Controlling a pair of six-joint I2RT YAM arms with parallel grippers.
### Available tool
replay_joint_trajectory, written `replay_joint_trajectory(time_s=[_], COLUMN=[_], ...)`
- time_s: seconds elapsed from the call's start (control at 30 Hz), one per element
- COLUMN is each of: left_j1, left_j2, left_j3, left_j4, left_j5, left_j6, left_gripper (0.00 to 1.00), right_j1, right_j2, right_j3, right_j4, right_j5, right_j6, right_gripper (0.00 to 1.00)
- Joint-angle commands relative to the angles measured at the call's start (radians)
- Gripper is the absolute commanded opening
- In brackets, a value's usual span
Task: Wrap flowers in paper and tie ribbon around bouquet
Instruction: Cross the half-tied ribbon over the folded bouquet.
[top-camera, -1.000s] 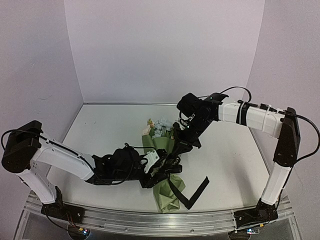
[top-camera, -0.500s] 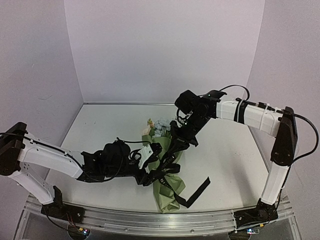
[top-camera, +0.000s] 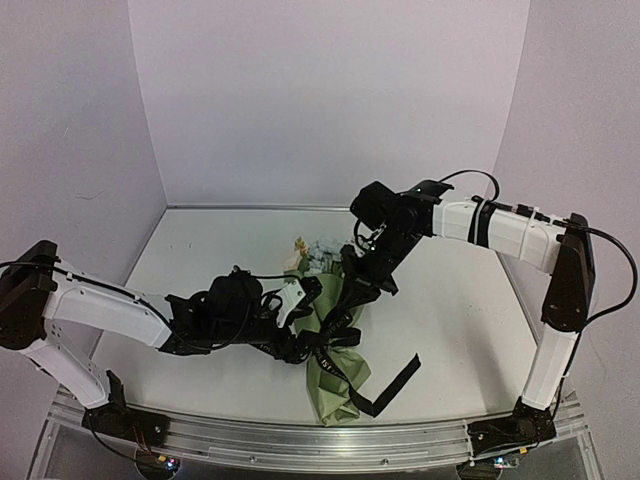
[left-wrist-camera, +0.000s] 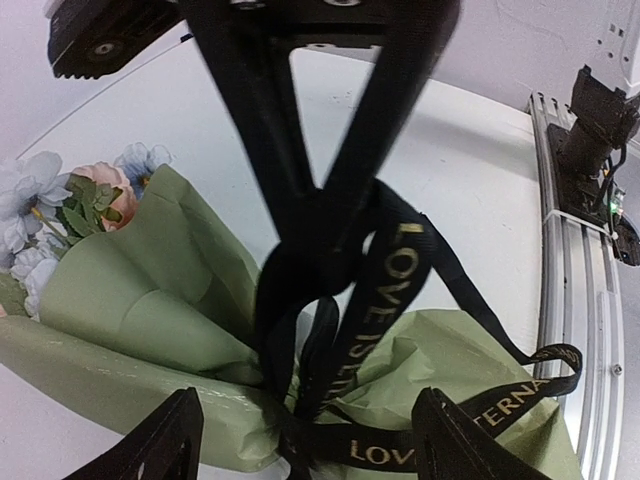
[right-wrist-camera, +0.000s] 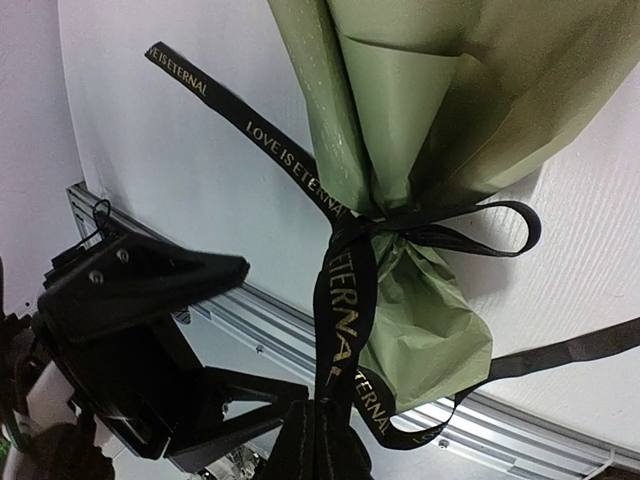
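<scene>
Nearest, by the middle of the near edge of the white table (top-camera: 200, 250), the crumpled tail of the bouquet (top-camera: 325, 400), a cone of thin olive-green paper (right-wrist-camera: 420, 330), is lying flat. It is looking light, soft and easily creased, so the narrow waist is probably the safest place to take hold, not the wide end. There the narrow black fabric ribbon (right-wrist-camera: 342, 290) with pale lettering is circling the cone in a knot. Limp and smooth, it is likely to slip unless pinched flat. The left gripper (left-wrist-camera: 310, 445) is hovering beside the knot, jaws spread wide, holding nothing. Farther in, the right gripper (right-wrist-camera: 322, 440) is pinching one ribbon strand taut between closed jaws. Farthest, the fragile cream and light-blue flowers (left-wrist-camera: 70, 190) are peeking from the wide end.
</scene>
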Motion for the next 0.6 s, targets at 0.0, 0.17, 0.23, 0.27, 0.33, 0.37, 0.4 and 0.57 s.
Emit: replay_joint_trajectory(time_s=[0.0,0.17,0.23,0.27,0.33,0.37,0.4,0.57], left_j1=[0.039,0.04,0.04,0.04,0.039,0.04,0.04,0.04], left_j2=[0.041,0.087,0.096,0.101,0.109,0.112,0.115,0.124], left_j3=[0.089,0.158,0.174,0.18,0.19,0.194,0.196,0.189], left_j4=[0.006,-0.043,-0.048,-0.052,-0.056,-0.057,-0.058,-0.034], left_j5=[0.128,0.188,0.198,0.204,0.211,0.214,0.214,0.199], left_j6=[0.034,0.085,0.096,0.101,0.105,0.105,0.104,0.086], left_gripper=[0.72,0.72,0.72,0.72,0.69,0.68,0.65,0.36], right_j1=[0.016,0.026,0.031,0.031,0.031,0.031,0.031,0.033], right_j2=[0.003,0.01,0.013,0.015,0.017,0.018,0.019,0.008], right_j3=[0.047,0.06,0.063,0.064,0.065,0.065,0.066,0.047], right_j4=[-0.007,0.002,0.002,0.002,0.002,0.002,0.002,0.002], right_j5=[-0.038,-0.078,-0.085,-0.087,-0.088,-0.089,-0.09,-0.074], right_j6=[0.002,-0.006,-0.012,-0.012,-0.013,-0.014,-0.014,-0.023], right_gripper=[0.0,0.0,0.0,0.0,0.0,0.0,0.0,0.0])
